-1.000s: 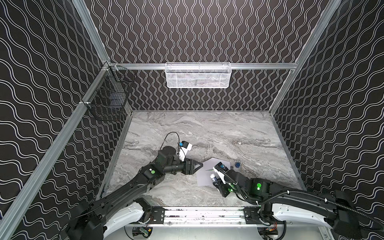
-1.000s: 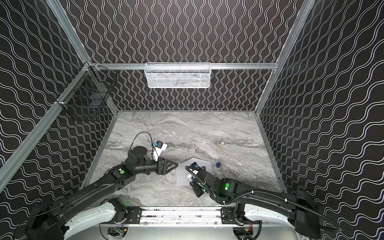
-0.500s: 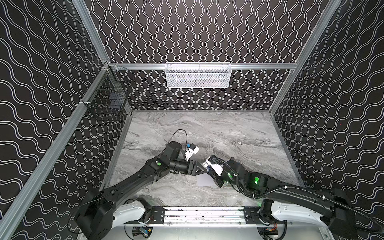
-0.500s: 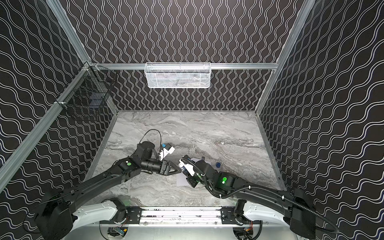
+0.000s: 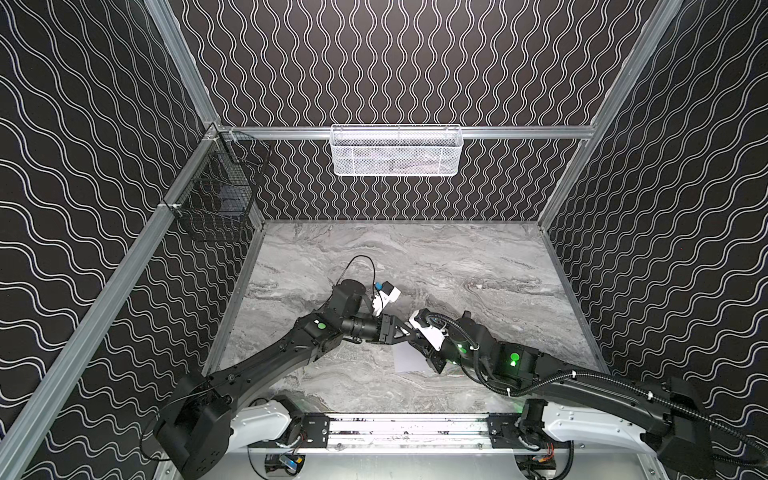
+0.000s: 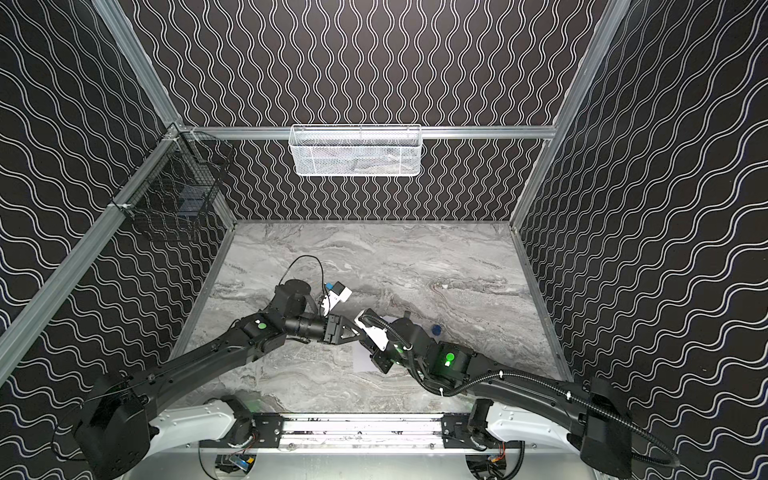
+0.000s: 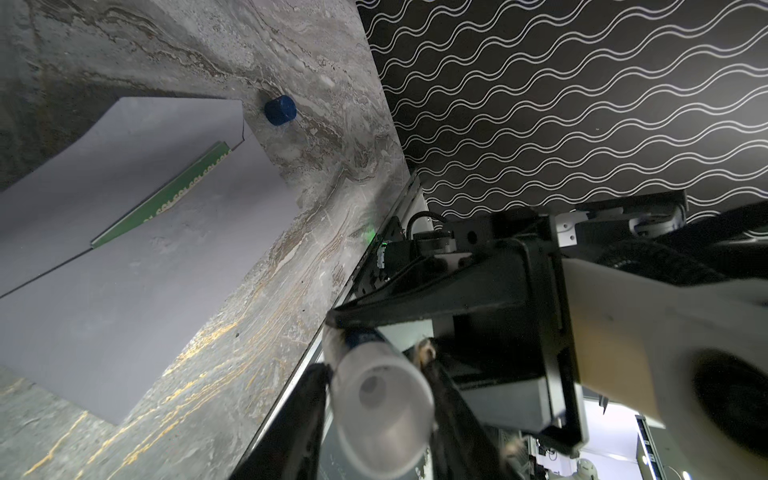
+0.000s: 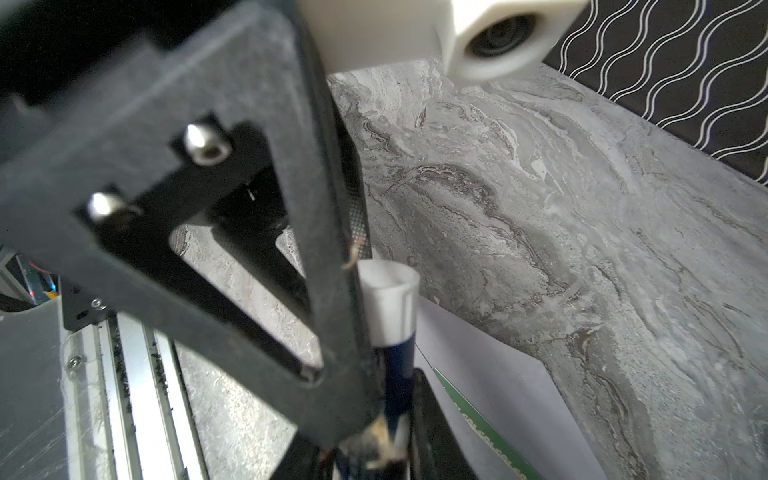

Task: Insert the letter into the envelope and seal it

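The pale lavender envelope (image 7: 124, 291) lies flat on the marble table (image 5: 415, 257) with its flap (image 7: 166, 124) open. The letter's green patterned edge (image 7: 162, 195) shows at the envelope's mouth; the rest of the letter is hidden inside. Above the envelope (image 5: 409, 359) the two grippers meet tip to tip. My right gripper (image 8: 395, 436) is shut on the blue body of a glue stick (image 8: 388, 303). The stick's white end (image 7: 382, 399) sits between the fingers of my left gripper (image 7: 378, 399), which are still closing around it.
A small blue cap (image 7: 280, 110) lies on the table beside the flap, also in a top view (image 6: 436, 329). A white mesh basket (image 5: 397, 149) hangs on the back wall and a black wire basket (image 5: 216, 199) on the left wall. A metal rail (image 5: 409, 428) runs along the front edge.
My right arm rose, and both arms came together over the envelope. My left gripper reached the glue stick's white end, and its jaws narrowed around it. The right gripper kept its hold on the stick.
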You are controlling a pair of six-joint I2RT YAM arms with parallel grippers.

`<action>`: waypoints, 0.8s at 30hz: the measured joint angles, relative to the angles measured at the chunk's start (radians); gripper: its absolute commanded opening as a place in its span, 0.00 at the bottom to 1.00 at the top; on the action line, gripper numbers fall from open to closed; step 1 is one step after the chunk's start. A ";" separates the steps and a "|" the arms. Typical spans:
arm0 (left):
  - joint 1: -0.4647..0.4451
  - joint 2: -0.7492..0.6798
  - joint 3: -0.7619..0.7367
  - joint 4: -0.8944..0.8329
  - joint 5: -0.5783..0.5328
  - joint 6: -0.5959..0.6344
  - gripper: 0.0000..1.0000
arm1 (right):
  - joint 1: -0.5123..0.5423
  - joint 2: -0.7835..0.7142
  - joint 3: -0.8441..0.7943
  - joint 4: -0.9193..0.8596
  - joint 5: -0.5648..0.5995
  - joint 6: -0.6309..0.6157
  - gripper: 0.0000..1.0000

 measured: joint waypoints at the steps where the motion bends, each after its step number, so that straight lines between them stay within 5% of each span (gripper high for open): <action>1: 0.000 0.000 -0.001 0.001 -0.006 -0.004 0.28 | -0.001 0.000 0.000 0.000 0.000 0.000 0.00; 8: -0.001 -0.002 -0.004 -0.014 -0.015 -0.032 0.13 | -0.008 0.006 0.002 -0.010 0.038 0.000 0.02; 11: -0.001 -0.008 -0.003 -0.008 0.000 -0.044 0.08 | -0.007 0.009 0.008 -0.017 0.035 -0.003 0.34; 13: 0.000 -0.017 -0.003 -0.002 -0.008 -0.045 0.03 | -0.014 0.008 0.025 -0.029 0.037 0.005 0.42; 24: 0.000 -0.040 -0.020 0.099 -0.096 -0.122 0.00 | -0.067 -0.067 0.117 -0.056 -0.103 0.140 0.56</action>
